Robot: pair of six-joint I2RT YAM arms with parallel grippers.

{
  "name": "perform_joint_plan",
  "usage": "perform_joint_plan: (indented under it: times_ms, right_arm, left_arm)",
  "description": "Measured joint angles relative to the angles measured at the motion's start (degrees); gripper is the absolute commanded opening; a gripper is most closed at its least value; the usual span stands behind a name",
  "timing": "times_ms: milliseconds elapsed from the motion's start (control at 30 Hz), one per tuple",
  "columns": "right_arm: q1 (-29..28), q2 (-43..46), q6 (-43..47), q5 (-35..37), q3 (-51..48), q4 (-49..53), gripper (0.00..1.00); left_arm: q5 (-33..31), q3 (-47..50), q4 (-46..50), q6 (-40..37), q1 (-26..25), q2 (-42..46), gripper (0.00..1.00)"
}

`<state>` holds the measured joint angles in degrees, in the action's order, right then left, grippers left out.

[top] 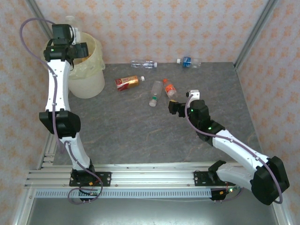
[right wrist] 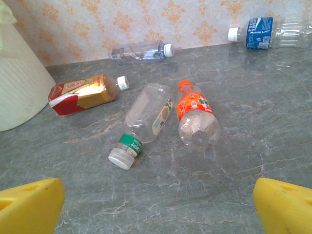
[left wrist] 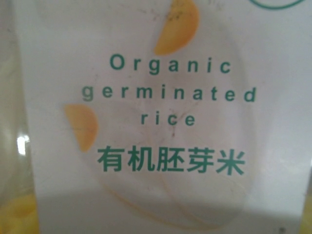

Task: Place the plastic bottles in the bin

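Note:
The cream bin (top: 89,82) with its pale yellow liner stands at the back left. My left gripper (top: 70,40) hangs over its mouth, shut on a clear white-capped bottle (top: 71,21); that bottle's white label (left wrist: 161,97), printed "Organic germinated rice", hides the fingers in the left wrist view. Several bottles lie on the table: red-gold (top: 127,83) (right wrist: 83,92), clear with a green band (top: 155,93) (right wrist: 146,117), orange-labelled (top: 169,87) (right wrist: 195,114), clear (top: 143,64) (right wrist: 141,50), blue-labelled (top: 188,61) (right wrist: 265,33). My right gripper (top: 172,107) (right wrist: 156,214) is open, just short of the green-band and orange-labelled bottles.
The grey marbled table (top: 140,136) is bounded by patterned walls at the back and sides. The bin's side (right wrist: 14,83) rises at the left of the right wrist view. Bare tabletop lies between my right gripper and the nearest bottles.

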<state>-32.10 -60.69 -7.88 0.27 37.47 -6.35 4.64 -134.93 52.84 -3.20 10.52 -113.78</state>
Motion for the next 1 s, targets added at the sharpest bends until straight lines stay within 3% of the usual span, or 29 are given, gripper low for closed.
perform_joint_plan:
  times_ms: [233,333,500,1000]
  right_arm:
    - [0.0,-1.9,0.0,0.0,0.8,0.6,0.99]
    - [0.0,-2.0,0.0,0.0,1.1,0.8,0.99]
    - [0.0,-2.0,0.0,0.0,1.3,1.0,0.99]
    - [0.0,-2.3,0.0,0.0,1.3,2.1,0.99]
  left_arm:
    - [7.2,-4.6,3.9,-0.3,1.8,-4.7,0.71]
    - [7.4,-4.6,4.9,-0.2,1.6,-5.2,0.87]
    - [7.6,-5.3,5.5,1.2,1.6,-5.7,0.99]
    - [13.3,-6.8,4.8,7.3,1.6,-5.6,1.0]
